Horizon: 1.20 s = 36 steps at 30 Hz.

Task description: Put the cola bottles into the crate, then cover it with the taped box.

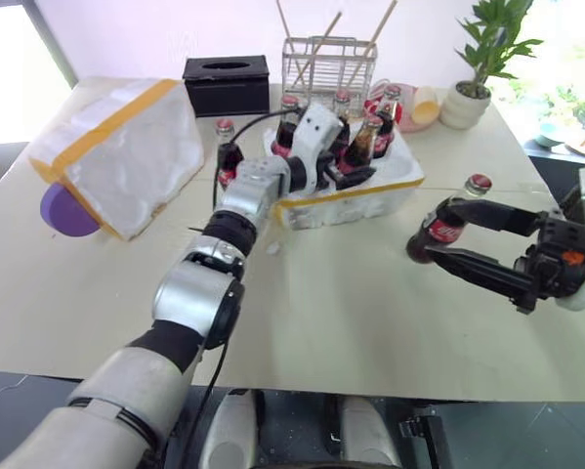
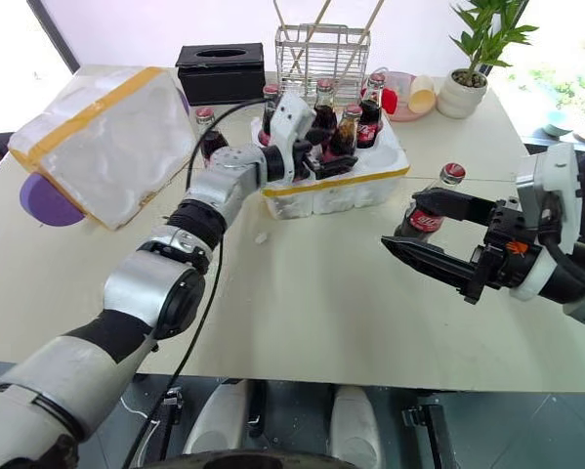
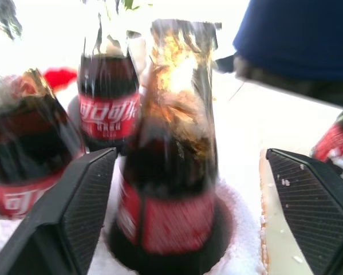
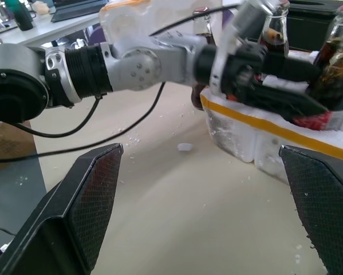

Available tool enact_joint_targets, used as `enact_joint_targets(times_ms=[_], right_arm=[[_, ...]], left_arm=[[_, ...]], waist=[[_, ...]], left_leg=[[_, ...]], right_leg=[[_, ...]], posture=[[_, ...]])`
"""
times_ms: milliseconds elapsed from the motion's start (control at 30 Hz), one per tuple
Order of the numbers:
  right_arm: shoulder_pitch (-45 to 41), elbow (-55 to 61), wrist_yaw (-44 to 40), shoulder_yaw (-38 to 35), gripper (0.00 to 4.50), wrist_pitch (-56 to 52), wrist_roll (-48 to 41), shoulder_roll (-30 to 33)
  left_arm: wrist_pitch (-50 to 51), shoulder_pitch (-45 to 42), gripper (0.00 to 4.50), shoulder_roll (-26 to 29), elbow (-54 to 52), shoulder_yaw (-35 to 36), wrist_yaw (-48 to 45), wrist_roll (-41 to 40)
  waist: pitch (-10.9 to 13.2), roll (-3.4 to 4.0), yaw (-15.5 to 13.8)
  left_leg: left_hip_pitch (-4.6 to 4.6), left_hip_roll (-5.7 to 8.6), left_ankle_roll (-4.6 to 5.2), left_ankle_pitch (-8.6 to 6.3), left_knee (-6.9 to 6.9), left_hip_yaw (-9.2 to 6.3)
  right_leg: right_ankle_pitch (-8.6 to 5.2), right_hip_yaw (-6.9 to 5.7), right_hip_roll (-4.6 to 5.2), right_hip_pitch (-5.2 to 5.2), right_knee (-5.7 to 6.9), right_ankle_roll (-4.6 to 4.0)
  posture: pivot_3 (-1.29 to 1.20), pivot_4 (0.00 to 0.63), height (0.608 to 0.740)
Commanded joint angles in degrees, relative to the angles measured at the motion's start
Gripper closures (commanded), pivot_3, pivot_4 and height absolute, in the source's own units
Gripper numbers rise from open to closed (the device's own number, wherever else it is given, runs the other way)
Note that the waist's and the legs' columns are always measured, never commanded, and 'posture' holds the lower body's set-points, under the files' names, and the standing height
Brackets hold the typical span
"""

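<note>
We see our left gripper (image 3: 177, 212) reaching into the white styrofoam crate (image 2: 370, 191), its fingers spread on either side of a cola bottle (image 3: 171, 172) seated in a hole, not squeezing it. Other bottles stand in the crate. Our right gripper (image 2: 417, 234) is spread wide and empty near another cola bottle (image 2: 431, 210) standing on the table (image 2: 302, 313) beside the crate. The taped box (image 2: 102, 137) lies tilted to the left.
</note>
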<state>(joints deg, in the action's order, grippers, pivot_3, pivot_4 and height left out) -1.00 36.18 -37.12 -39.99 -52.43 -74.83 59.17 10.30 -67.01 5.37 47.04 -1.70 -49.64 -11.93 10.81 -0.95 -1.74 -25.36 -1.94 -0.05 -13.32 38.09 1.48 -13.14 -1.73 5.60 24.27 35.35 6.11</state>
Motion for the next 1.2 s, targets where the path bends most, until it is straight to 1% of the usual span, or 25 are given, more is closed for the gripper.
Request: enact_joint_targets(times_ms=[33, 100, 133, 200, 267, 300, 367, 433, 567, 733, 967, 1133, 1200], right_arm=[[0.0, 0.48, -0.46, -0.77, 0.0, 1.07, -0.02, 0.48], [0.3, 0.81, -0.55, -0.95, 0.0, 0.94, -0.73, 0.47], [0.26, 0.97, -0.51, -0.82, 0.0, 0.86, -1.12, 0.56], [0.23, 1.23, -0.75, -0.67, 0.0, 0.82, -1.76, 0.77], [-0.01, 1.2, -1.2, -0.41, 0.0, 0.73, -2.41, 1.12], [-0.46, 1.04, -1.38, 0.0, 0.0, 0.72, -2.67, 1.41], [-1.35, 0.63, -1.75, 0.79, 0.0, 0.8, -2.88, 1.96], [-2.5, 0.28, -2.18, 1.96, 0.0, 0.92, -3.07, 2.4], [-3.84, -0.13, -3.39, 3.82, 0.0, 1.21, -1.63, 3.19], [-4.7, -0.43, -3.4, 4.07, 0.0, 1.24, -2.12, 3.14], [-3.87, 0.26, -2.82, 3.54, 0.0, 1.52, -2.32, 2.13], [-3.23, 0.39, -2.57, 3.27, 0.0, 1.76, -2.33, 1.66], [-3.02, 0.44, -2.37, 3.31, 0.0, 1.89, -2.18, 1.4]], left_arm=[[13.91, 8.48, 0.03, 6.75, -26.97, 2.65, -5.34, -9.46], [21.65, 15.31, 0.03, 12.17, -40.3, 5.03, -4.57, -13.93], [24.25, 18.78, 0.03, 15.08, -45.24, 6.5, -3.39, -14.8], [27.67, 24.56, 0.03, 19.76, -51.86, 9.02, -0.69, -15.4], [30.14, 30.03, 0.03, 23.68, -56.29, 12.06, 2.52, -15.08], [30.76, 32.33, 0.03, 25.27, -57.47, 13.44, 4.56, -14.17], [30.3, 34.49, 0.03, 27.07, -57.6, 13.98, 7.47, -12.42], [27.05, 34.74, 0.03, 28.07, -54.65, 13.17, 8.77, -10.15], [21.87, 30.89, 0.03, 27.07, -45.91, 12.53, 10.25, -8.46], [12.81, 23.68, 0.03, 25.36, -30.45, 8.52, 6.67, -5.22], [3.62, 16.17, 0.03, 22.89, -12.5, 4.66, 2.08, -1.18], [-2.32, 11.73, 0.03, 21.16, -1.1, 4.16, 1.85, 1.2], [-4.24, 10.57, 0.54, 20.72, 1.9, 4.41, 1.88, 1.76]], waist=[[0.0, 0.03, 0.69], [0.0, 0.03, 1.11], [0.0, 0.04, 1.23], [0.0, 0.04, 1.06], [-0.01, 0.05, 0.92], [-0.01, 0.05, 1.0], [0.0, 0.02, 0.88], [0.02, -0.02, 0.58], [0.01, -0.03, -0.26], [0.01, -0.04, -0.65], [0.01, -0.04, -0.44], [0.02, -0.05, -0.47], [0.02, -0.05, -0.47]], left_leg=[[0.02, -0.02, 0.0, 0.0, -0.01, -0.02], [0.05, -0.03, -0.01, 0.01, -0.02, -0.07], [0.08, -0.03, -0.01, 0.01, -0.02, -0.07], [0.18, -0.03, -0.03, 0.03, 0.0, -0.07], [0.29, -0.02, -0.12, 0.1, 0.05, -0.09], [0.32, -0.02, -0.17, 0.13, 0.08, -0.1], [0.38, -0.02, -0.18, 0.13, 0.14, -0.05], [0.39, -0.01, -0.24, 0.17, 0.17, -0.06], [0.36, 0.0, -0.28, 0.19, 0.13, -0.04], [0.25, 0.01, -0.28, 0.19, 0.11, -0.02], [0.2, 0.01, -0.27, 0.19, 0.11, 0.0], [0.15, 0.0, -0.27, 0.19, 0.11, 0.0], [0.13, 0.0, -0.27, 0.19, 0.12, 0.0]], right_leg=[[0.0, 0.0, 0.0, 0.02, 0.13, 0.01], [0.0, -0.01, -0.01, 0.07, 0.4, 0.02], [0.0, 0.01, -0.01, 0.1, 0.46, 0.02], [-0.01, 0.02, -0.02, 0.09, 0.66, 0.01], [-0.02, 0.02, -0.02, 0.01, 0.73, -0.01], [-0.13, 0.02, -0.03, -0.07, 0.69, -0.21], [-0.15, 0.1, -0.02, -0.16, 0.63, -0.24], [-0.15, 0.09, -0.02, -0.23, 0.56, -0.26], [-0.15, 0.08, -0.01, -0.22, 0.42, -0.28], [-0.14, 0.05, -0.02, -0.15, 0.42, -0.26], [-0.08, 0.05, -0.02, -0.06, 0.44, -0.16], [-0.01, 0.05, -0.02, -0.02, 0.45, -0.03], [0.0, 0.05, -0.02, 0.01, 0.46, -0.02]], posture=[[0.0, 0.15, 0.74], [0.0, 0.15, 0.74], [0.0, 0.15, 0.74], [0.0, 0.15, 0.74], [0.0, 0.15, 0.74], [0.0, 0.15, 0.74], [0.0, 0.15, 0.74], [0.0, 0.15, 0.74], [0.0, 0.15, 0.74], [0.0, 0.15, 0.74], [0.0, 0.15, 0.74], [0.0, 0.15, 0.74], [0.0, 0.15, 0.74]])
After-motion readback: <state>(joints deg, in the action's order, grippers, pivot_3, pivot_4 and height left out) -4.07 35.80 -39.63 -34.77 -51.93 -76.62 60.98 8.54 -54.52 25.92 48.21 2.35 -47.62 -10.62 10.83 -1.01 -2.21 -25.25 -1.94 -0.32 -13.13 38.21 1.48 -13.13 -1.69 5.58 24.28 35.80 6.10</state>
